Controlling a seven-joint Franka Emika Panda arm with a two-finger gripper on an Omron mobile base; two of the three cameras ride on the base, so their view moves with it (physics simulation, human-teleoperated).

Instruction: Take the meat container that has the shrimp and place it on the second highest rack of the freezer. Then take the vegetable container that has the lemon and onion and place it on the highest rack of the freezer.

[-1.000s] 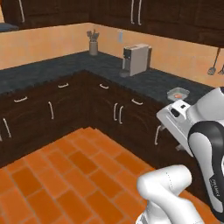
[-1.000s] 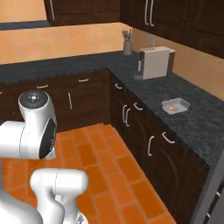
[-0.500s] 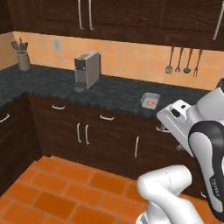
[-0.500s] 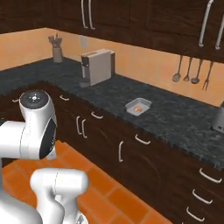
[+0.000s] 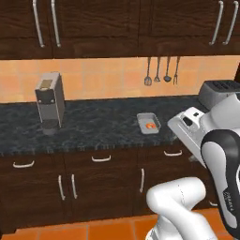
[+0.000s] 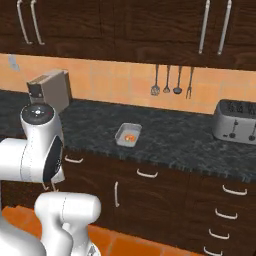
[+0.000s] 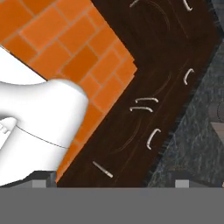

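The meat container [image 5: 148, 123] [image 6: 128, 135] is a small narrow grey tray lying on the dark counter [image 5: 93, 129] [image 6: 180, 140]. A curled orange-pink shrimp [image 5: 150, 125] [image 6: 129, 138] lies inside it. My gripper [image 7: 114, 183] is open with nothing between its fingertips. In the hand view it points down at the lower cabinet fronts and the orange floor, well short of the tray. My arm stays folded close to the base. The vegetable container, lemon, onion and freezer are out of view.
A grey coffee machine [image 5: 49, 101] [image 6: 50, 90] stands on the counter left of the tray, and a toaster [image 5: 218, 91] [image 6: 235, 120] stands to its right. Utensils [image 5: 161, 70] [image 6: 172, 80] hang on the orange wall. Dark cabinets run above and below the counter.
The whole picture has shifted as the base moved: the counter corner has left the view, and the tray now sits near the middle, straight ahead. The gripper has stayed open.
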